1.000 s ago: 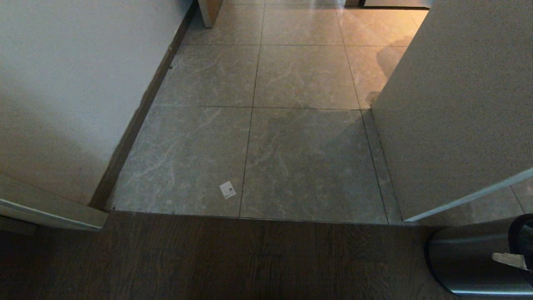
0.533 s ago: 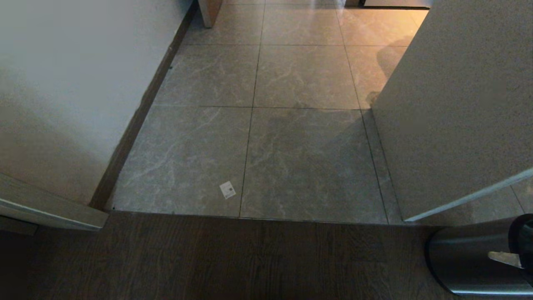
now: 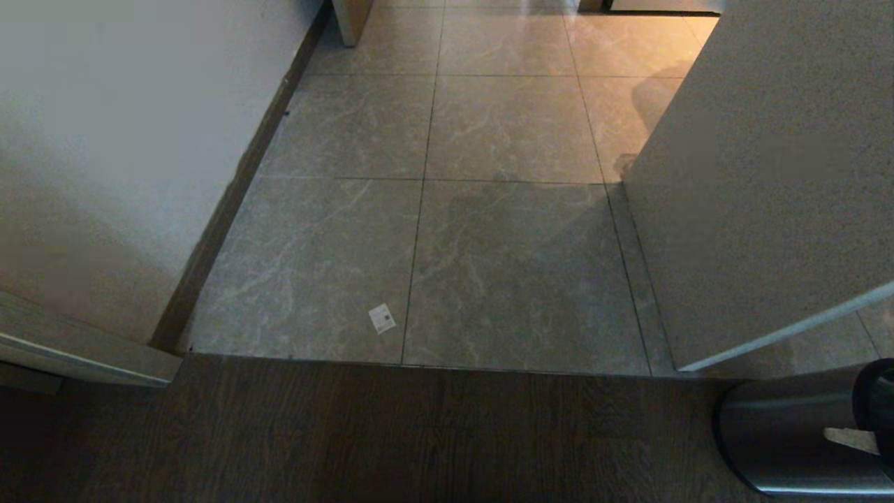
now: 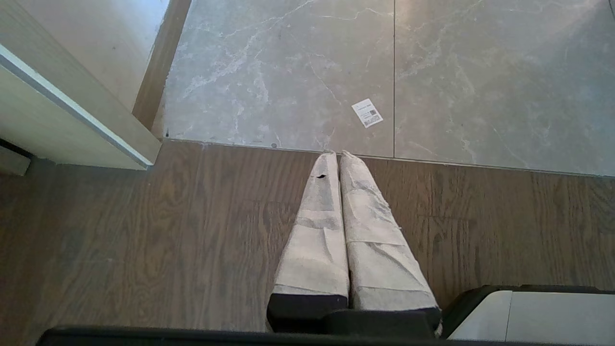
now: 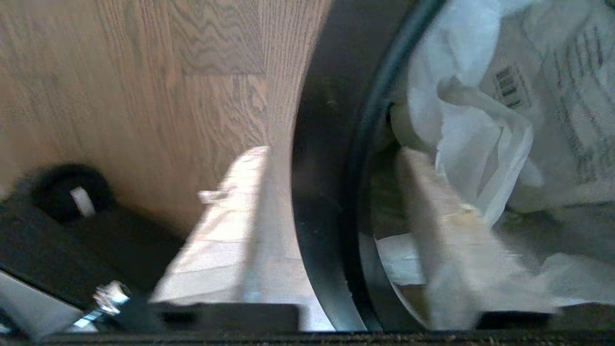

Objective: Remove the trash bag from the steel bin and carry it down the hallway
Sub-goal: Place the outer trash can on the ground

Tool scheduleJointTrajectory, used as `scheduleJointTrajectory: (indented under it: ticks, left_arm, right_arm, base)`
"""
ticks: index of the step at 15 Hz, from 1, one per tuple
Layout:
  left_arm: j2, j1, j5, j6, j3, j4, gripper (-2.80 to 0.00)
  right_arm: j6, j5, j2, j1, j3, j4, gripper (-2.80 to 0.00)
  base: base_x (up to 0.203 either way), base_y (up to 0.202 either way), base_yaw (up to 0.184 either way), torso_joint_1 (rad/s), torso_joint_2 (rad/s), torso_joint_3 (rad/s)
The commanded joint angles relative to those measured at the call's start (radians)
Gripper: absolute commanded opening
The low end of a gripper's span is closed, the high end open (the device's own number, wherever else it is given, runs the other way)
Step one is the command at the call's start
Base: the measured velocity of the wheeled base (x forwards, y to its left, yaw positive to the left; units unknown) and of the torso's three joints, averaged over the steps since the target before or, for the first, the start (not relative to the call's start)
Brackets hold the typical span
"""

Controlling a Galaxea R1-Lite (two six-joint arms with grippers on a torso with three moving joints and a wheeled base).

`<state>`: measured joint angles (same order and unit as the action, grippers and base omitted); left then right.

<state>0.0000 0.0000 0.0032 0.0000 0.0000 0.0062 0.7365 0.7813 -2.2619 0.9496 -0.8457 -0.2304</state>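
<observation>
— Three views: what does the head one give?
— A doorway: dark wood-grain floor (image 3: 349,433) meeting the glossy beige-grey marbled tiles of the hallway (image 3: 503,126), white walls either side, a small white label (image 3: 381,318) on a tile. At the right edge stands the small round brushed-steel bin (image 3: 782,436) with its black rim. No bag shows there.

— And the left wrist?
— The left gripper (image 4: 336,158) hangs over the wood, its cloth-wrapped fingers pressed together on nothing.

— The right wrist?
— Only here is the thin white plastic trash bag (image 5: 485,110) seen, crumpled inside the bin, dark print on it. The right gripper (image 5: 331,168) straddles the rim, one finger outside, one inside touching the bag's twisted handle, jaws partly apart; whether it grips, I cannot tell.
</observation>
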Motion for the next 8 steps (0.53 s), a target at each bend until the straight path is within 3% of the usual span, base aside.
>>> scheduleJointTrajectory:
  ticks: [1, 8]
  left_arm:
    - [0.0, 0.0, 0.0, 0.0, 0.0, -0.001, -2.8]
    - [0.0, 0.0, 0.0, 0.0, 0.0, 0.0, -2.8]
  right_arm:
    - [0.049, 0.004, 0.008, 0.0, 0.005, 0.0, -2.8]
    - [0.074, -0.024, 0.031, 0.031, -0.052, 0.015, -2.8]
  base:
    - [0.0, 0.0, 0.0, 0.0, 0.0, 0.0]
    - [0.0, 0.0, 0.0, 0.0, 0.0, 0.0]
